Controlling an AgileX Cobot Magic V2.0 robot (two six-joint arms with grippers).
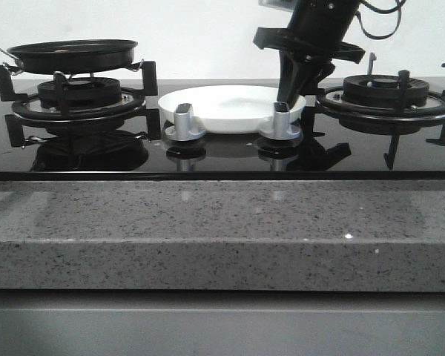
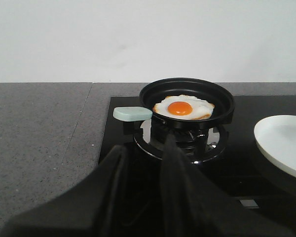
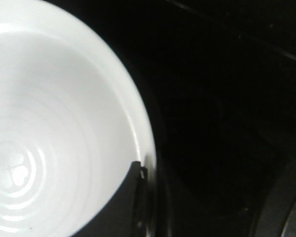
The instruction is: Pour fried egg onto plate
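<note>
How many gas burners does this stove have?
2 in view: the left burner sits under the frying pan; the right burner stands bare beside the plate. Others may lie outside the frame.

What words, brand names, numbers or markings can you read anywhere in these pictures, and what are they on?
None can be read. The frying pan, its pale handle, the plate, the two stove knobs, the burners and the stone counter edge show no legible text, label or number in any view.
</note>
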